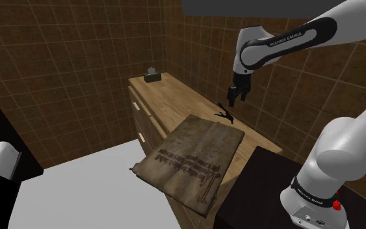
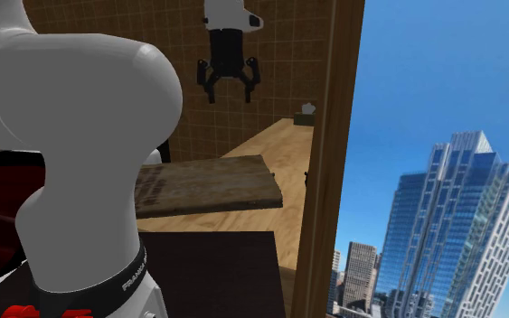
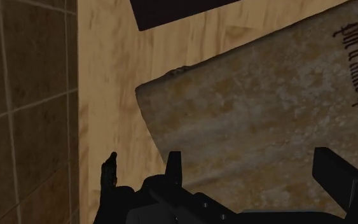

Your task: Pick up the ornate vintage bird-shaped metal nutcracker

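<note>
Nutcracker [image 1: 225, 115], small, dark and spindly, lies on the wooden counter [image 1: 168, 97] below the spread, empty tool [image 1: 236, 96].

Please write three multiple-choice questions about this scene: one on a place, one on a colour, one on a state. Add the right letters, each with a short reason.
1. Where does the nutcracker lie?
A) on the wooden counter, beside the printed sheet
B) on the sheet
C) on the floor
2. What colour is the nutcracker?
A) white
B) black
C) red
3. How is the gripper?
A) shut on the nutcracker
B) shut on the sheet
C) open, holding nothing
Answers: 1 A, wood shows around it; 2 B, it is a small black shape; 3 C, its fingers stand apart above the counter.
</note>
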